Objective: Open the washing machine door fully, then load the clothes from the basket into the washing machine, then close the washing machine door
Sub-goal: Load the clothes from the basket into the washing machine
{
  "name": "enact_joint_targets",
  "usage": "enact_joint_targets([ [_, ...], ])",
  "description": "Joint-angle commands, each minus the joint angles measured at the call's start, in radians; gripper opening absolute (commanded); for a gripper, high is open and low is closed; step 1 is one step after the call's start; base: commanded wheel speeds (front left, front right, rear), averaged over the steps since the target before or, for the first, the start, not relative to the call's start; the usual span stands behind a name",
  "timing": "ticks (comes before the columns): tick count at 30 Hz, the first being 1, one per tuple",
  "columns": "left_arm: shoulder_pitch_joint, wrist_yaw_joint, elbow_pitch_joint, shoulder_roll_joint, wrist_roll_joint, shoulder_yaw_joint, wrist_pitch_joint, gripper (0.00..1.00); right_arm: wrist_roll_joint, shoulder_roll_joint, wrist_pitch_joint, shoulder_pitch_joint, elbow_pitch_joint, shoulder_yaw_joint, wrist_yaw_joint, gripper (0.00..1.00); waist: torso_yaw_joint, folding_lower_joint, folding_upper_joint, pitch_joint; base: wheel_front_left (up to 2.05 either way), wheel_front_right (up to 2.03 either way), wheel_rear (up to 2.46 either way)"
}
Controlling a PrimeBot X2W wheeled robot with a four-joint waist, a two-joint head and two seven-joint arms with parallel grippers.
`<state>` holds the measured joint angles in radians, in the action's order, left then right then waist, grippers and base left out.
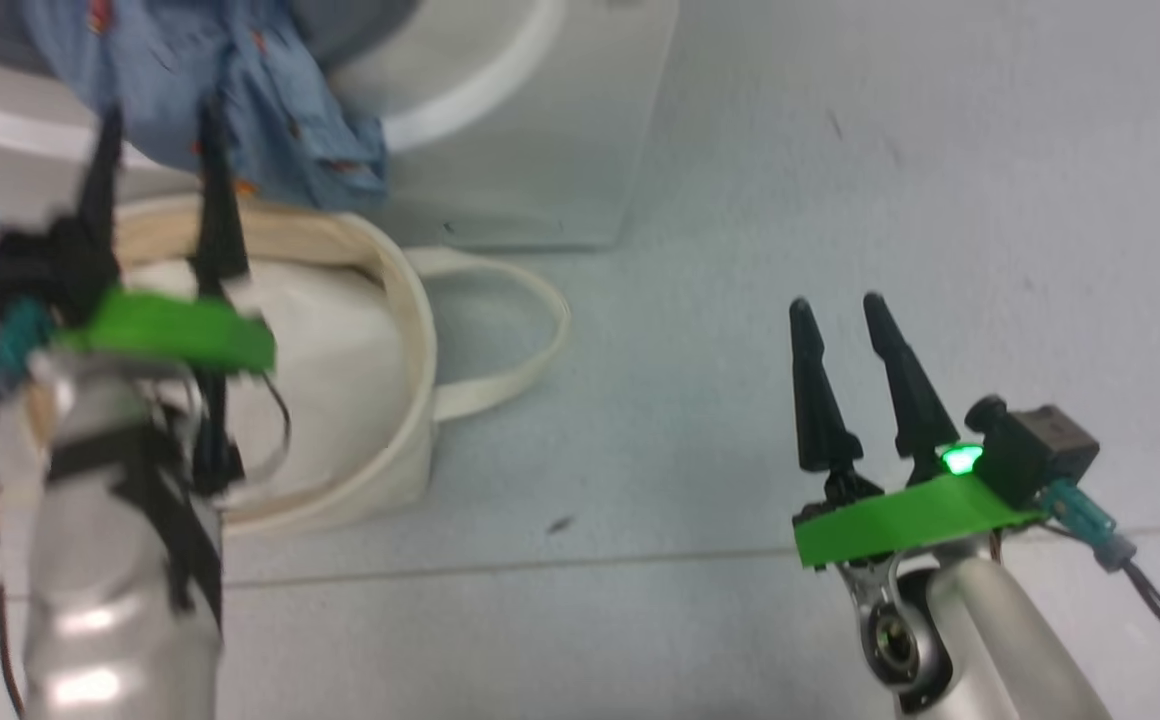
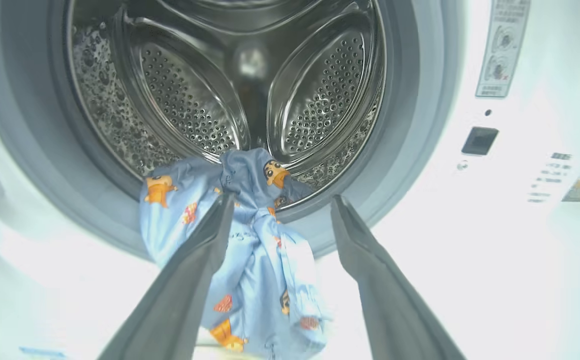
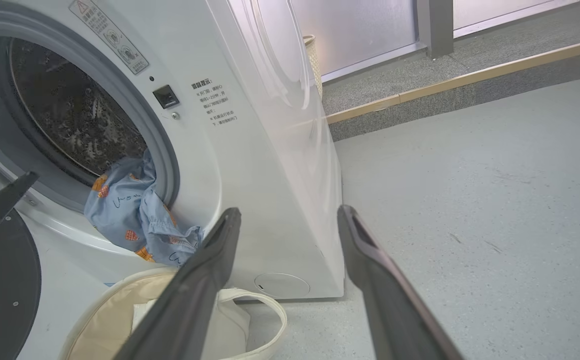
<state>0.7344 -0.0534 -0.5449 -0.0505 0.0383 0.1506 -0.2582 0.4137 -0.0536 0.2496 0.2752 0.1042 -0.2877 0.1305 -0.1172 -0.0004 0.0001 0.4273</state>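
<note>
Clothes (image 2: 250, 260): light-blue printed fabric draped over the lower lip of the drum ring (image 2: 420, 150) of the washing machine (image 2: 475, 240). The top bunch sits just inside the drum. Most of it hangs down the white front, above the basket (image 1: 410, 300). Load judged only half made.

Left gripper (image 2: 282, 199) is spread wide and holds nothing. Its tips are level with the lip. One finger crosses in front of the hanging cloth, the other stands off to the side; contact cannot be told.

To finish well: drop lower, close on the hanging bulk rather than the top bunch, lift clear of the ring, and carry deep before letting go, lest it slide back out.

Right gripper (image 1: 837, 302) is parted and empty over the floor (image 1: 840, 150), well apart from the machine.
</note>
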Motion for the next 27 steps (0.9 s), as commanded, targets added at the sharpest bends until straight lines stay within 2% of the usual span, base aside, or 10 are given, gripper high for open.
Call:
enact_joint_targets([
  [1,-0.041,0.0,0.045,-0.021,0.014,0.023,-0.004,1.0,-0.009,0.003,0.012,-0.029,-0.024,-0.019,0.0,1.0,0.032,0.0004,-0.0001,-0.091,0.0,0.0,0.0],
  [10,-0.298,0.021,0.153,-0.001,0.085,-0.028,-0.004,1.0,-0.003,0.003,0.012,-0.107,-0.007,-0.006,0.0,1.0,0.049,0.0004,-0.0001,-0.23,0.0,0.0,0.0],
  [14,-0.422,0.081,0.214,0.0,0.148,-0.088,-0.004,1.0,-0.004,0.003,0.012,-0.149,0.002,-0.001,0.0,1.0,0.055,0.0004,-0.0001,-0.294,0.0,0.0,0.0],
  [21,-0.547,0.133,0.285,0.0,0.145,-0.139,-0.004,1.0,-0.004,0.003,0.012,-0.193,0.012,-0.007,0.0,1.0,0.058,0.0004,-0.0001,-0.354,0.0,0.0,0.0],
  [27,-0.606,0.14,0.34,0.0,0.119,-0.191,-0.004,1.0,-0.009,0.003,0.012,-0.211,0.019,-0.015,0.0,1.0,0.06,0.0004,-0.0001,-0.377,0.0,0.0,0.0],
])
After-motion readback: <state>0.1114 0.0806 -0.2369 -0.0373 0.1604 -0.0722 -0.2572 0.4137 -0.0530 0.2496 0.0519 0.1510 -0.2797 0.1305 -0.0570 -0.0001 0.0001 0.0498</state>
